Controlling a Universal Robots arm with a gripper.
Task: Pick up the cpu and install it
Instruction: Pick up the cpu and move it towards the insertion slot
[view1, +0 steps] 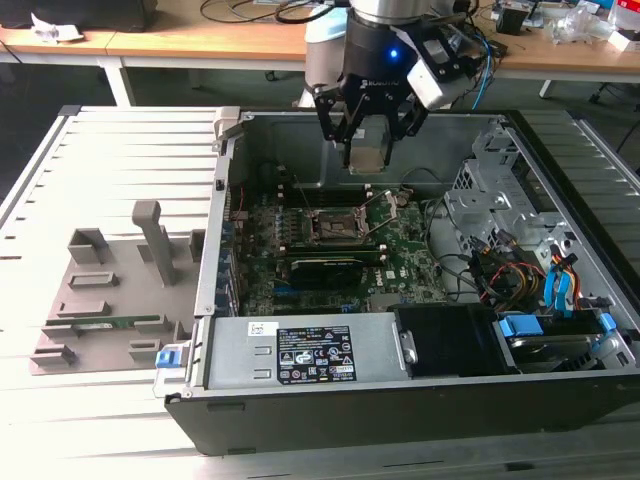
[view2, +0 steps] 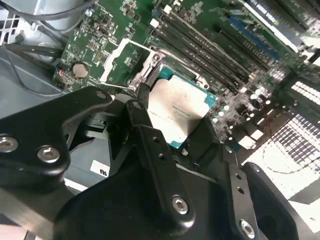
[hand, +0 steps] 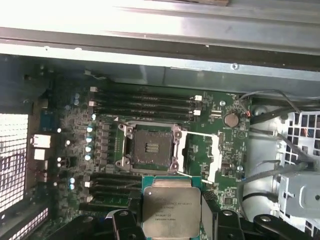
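Pincer (view1: 367, 152): black, was clenched on the thin square silvery-topped cpu (hand: 171, 210), held by its edges.
Cpu: hung over the green motherboard (hand: 231, 145) of the open dark computer case (view1: 400, 425), clear of the dark square socket frame (hand: 150, 147).
Socket lid (hand: 218, 155): metal, stood swung open.

cpu (view2: 181, 104) partly hidden behind the pincer (view2: 175, 119) in the second wrist view, arm (view1: 385, 35) cut off at exterior view's top

Black tool (view1: 367, 152) with silver screws (view2: 180, 204)
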